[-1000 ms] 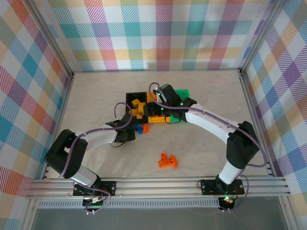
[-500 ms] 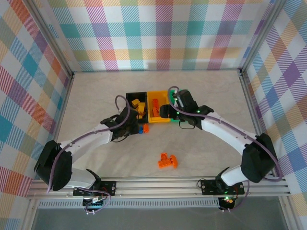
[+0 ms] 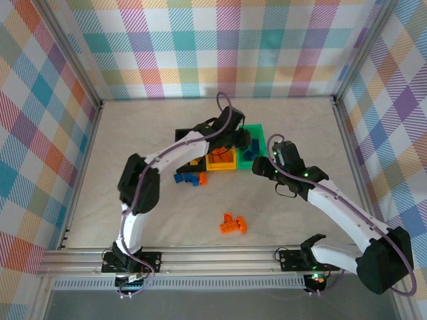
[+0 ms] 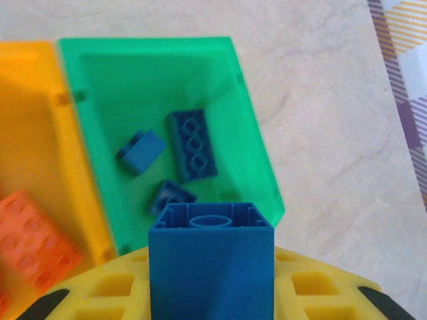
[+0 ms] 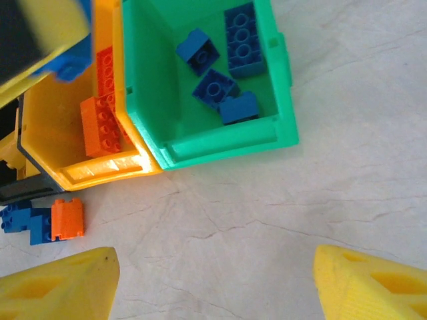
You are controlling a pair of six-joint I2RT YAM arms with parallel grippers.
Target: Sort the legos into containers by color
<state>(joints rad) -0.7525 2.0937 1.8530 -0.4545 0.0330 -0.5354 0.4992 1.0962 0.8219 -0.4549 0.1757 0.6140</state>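
black bin [image 3: 179,133], leftmost of the row, mid-surface toward the far edge: hard glossy plastic with yellow bricks [image 3: 193,160] inside. just on its near side lie loose bricks [image 3: 189,179], blue and orange, studded and sharp-cornered.

yellow bin [image 5: 100,175] is next and touches its neighbours. it has thin smooth walls and holds orange bricks [image 5: 100,123], long ones with studs up.

left tool [image 4: 211,287] is clenched on a blue brick [image 4: 211,260], pinched between yellow gridded pads [image 4: 100,293]. the hollow underside with its round tube faces the wrist camera. the brick is square and chunky, with no clear long axis.

key relation: in the left wrist view the green bin [image 4: 133,73] lies straight ahead of the held brick, its open cavity just past the brick's far face. i judge the brick hangs high over the bin's left side, so a short reach right before letting go should land it inside. too early a release could clip the rim.

the green bin holds blue bricks [image 5: 217,87], one long and the rest short, lying at loose angles.

orange pile [image 3: 233,225] sits well apart, toward the near edge.

right tool [image 5: 215,267] is released and empty, over bare marbled surface [image 5: 347,167] on the near side of the green bin. the left arm is the nearer one for this drop.
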